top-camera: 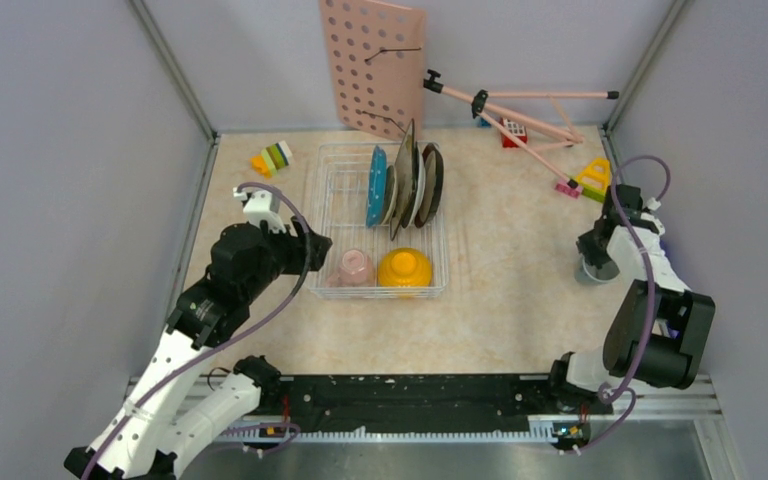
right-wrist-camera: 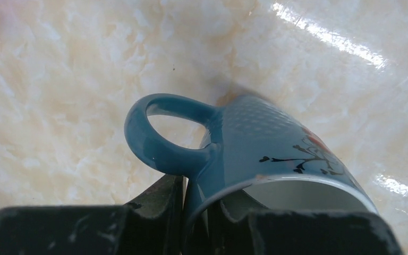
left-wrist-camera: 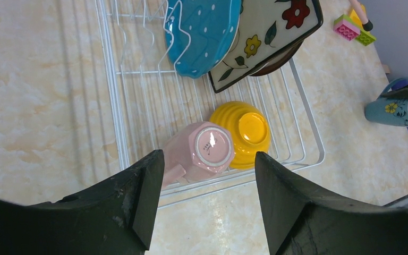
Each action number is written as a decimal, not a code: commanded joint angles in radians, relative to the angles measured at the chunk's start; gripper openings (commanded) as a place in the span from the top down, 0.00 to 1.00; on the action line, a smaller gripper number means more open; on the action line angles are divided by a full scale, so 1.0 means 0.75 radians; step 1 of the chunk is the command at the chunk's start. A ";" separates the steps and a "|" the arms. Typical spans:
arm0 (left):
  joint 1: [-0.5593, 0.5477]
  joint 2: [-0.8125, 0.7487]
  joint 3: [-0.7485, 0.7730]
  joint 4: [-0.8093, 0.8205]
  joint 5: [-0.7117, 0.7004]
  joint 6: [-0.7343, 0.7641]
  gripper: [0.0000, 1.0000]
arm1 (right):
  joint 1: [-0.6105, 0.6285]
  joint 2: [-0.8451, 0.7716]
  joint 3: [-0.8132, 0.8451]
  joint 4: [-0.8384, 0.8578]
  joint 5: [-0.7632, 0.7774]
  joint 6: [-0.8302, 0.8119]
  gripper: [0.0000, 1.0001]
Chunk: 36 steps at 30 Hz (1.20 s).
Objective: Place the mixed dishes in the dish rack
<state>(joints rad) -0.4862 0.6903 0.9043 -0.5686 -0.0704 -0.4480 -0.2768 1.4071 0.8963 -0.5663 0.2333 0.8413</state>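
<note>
1. Dish rack (top-camera: 340, 200) stands on the tabletop (top-camera: 520, 290) just ahead of your left claw (top-camera: 312, 250), and seven dishes are inside it.
2. Your left claw (left-wrist-camera: 202, 207) is open and grips nothing. Its fingers (left-wrist-camera: 133, 212) hang wide apart above the near rim of the rack (left-wrist-camera: 138, 90).
3. Right under this claw the pink cup (left-wrist-camera: 204, 151) lies with its bottom turned up. It touches the yellow-orange bowl (left-wrist-camera: 244, 133), which is also bottom up, on the claw's right.
4. Farther beyond the claw, five dishes stand on edge close together, among them the teal white-dotted dish (left-wrist-camera: 202, 32), the square floral plate (left-wrist-camera: 268, 37) and the brown-rimmed round plate (top-camera: 430, 183).
5. Your right claw (right-wrist-camera: 196, 223) is closed on the small blue cup (right-wrist-camera: 255, 149). One finger is inside the rim, the other outside next to the handle, with the wall pinched between them.
6. That cup (top-camera: 592, 270) is well apart from the rack. You cannot tell whether its base touches the tabletop.
</note>
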 commanded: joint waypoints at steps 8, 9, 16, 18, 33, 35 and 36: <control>0.002 0.034 -0.014 0.164 0.192 -0.051 0.32 | 0.016 -0.265 -0.013 0.045 -0.470 -0.055 1.00; 0.003 0.039 -0.019 0.183 0.219 -0.051 0.32 | 0.018 -0.299 -0.017 0.076 -0.533 -0.063 1.00; 0.002 0.072 -0.064 0.350 0.465 0.029 0.24 | 0.046 -0.522 -0.012 0.226 -0.866 -0.019 1.00; 0.002 0.070 -0.085 0.404 0.510 0.043 0.20 | 0.060 -0.548 0.037 0.206 -0.912 -0.010 1.00; 0.002 0.103 -0.183 0.768 0.714 0.088 0.14 | 0.167 -0.649 0.109 0.136 -1.320 -0.119 1.00; 0.002 0.107 -0.218 0.862 0.747 0.070 0.14 | 0.169 -0.688 0.049 0.190 -1.407 -0.100 1.00; 0.002 0.117 -0.234 0.911 0.774 0.057 0.13 | 0.169 -0.707 0.016 0.224 -1.465 -0.084 1.00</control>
<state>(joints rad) -0.4862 0.7750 0.7677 -0.0864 0.4347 -0.3954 -0.1516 0.9535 0.9230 -0.4973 -0.7090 0.7795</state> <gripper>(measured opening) 0.863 0.148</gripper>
